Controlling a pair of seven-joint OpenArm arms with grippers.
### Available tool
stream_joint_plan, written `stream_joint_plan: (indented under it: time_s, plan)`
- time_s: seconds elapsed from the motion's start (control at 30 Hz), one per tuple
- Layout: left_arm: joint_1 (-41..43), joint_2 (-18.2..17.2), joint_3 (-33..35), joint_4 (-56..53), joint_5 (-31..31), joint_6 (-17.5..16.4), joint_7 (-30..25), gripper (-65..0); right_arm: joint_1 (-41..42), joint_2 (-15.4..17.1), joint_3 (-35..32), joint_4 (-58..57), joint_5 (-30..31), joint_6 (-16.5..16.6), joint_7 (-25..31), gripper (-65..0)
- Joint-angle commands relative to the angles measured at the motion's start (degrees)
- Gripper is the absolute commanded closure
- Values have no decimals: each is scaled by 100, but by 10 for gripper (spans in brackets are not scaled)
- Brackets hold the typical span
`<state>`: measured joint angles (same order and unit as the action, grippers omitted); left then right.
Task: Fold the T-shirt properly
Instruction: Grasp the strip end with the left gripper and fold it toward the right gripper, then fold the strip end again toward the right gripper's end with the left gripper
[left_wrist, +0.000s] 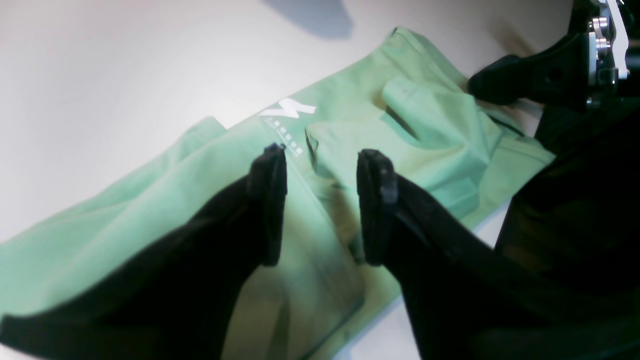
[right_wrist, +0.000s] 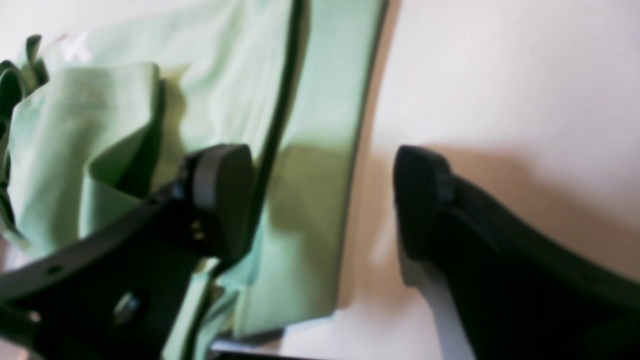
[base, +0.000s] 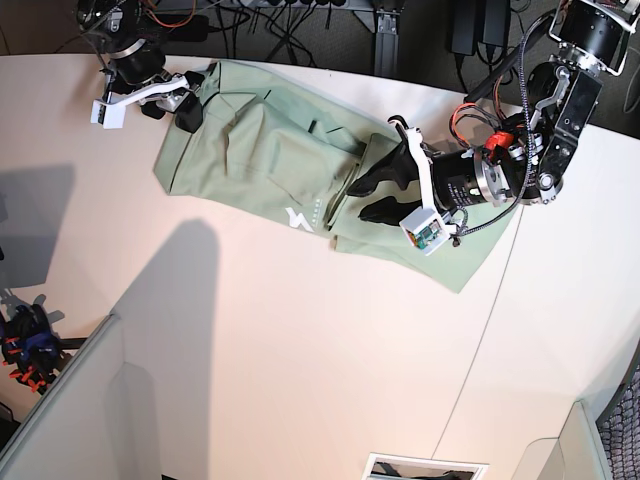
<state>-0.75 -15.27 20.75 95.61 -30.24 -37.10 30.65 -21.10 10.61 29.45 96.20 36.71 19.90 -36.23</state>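
Left wrist view: left claw (left_wrist: 320, 200) released, hovering over the shirt (left_wrist: 150, 210) just below its white logo (left_wrist: 287, 108); closing here could pinch several layers.
Right wrist view: right claw (right_wrist: 325, 200) released, straddling the shirt's edge; it may catch only the hem.
Base view: shirt lies partly folded on the desk (base: 250, 350), one claw at its left end, the other over its middle; uneven pulls could undo the folds.

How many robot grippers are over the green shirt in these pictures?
2. The right gripper is at the T-shirt's far end at the table's top edge; the left gripper is above its middle. Both are open.
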Motion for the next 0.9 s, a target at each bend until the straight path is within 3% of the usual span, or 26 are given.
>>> stream_joint_plan:
  time_s: [0.0, 0.53, 0.6, 0.7, 0.77, 0.87]
  plan:
    - [-81, -17, -22, 85, -81, 0, -122, -269, 13, -15, -7, 74, 129, 98, 24, -440]
    - [-13, -17, -22, 85, -59, 0, -81, -269, 254, -691, -564, 74, -162, 94, 210, -437]
    - [0, -15, -22, 85, -59, 0, -81, -269, 289, -756, -564, 74, -245, 92, 393, -359]
    - [-2, -17, -22, 85, -57, 0, -81, -269, 398, -848, -564, 74, -507, 92, 407, -123]
    - [2, -17, -22, 85, -57, 0, -81, -269, 459, -876, -566, 74, -682, 94, 411, 0]
    - [15, -17, -22, 85, -57, 0, -81, -269, 507, -870, -564, 74, -837, 94, 435, 0]
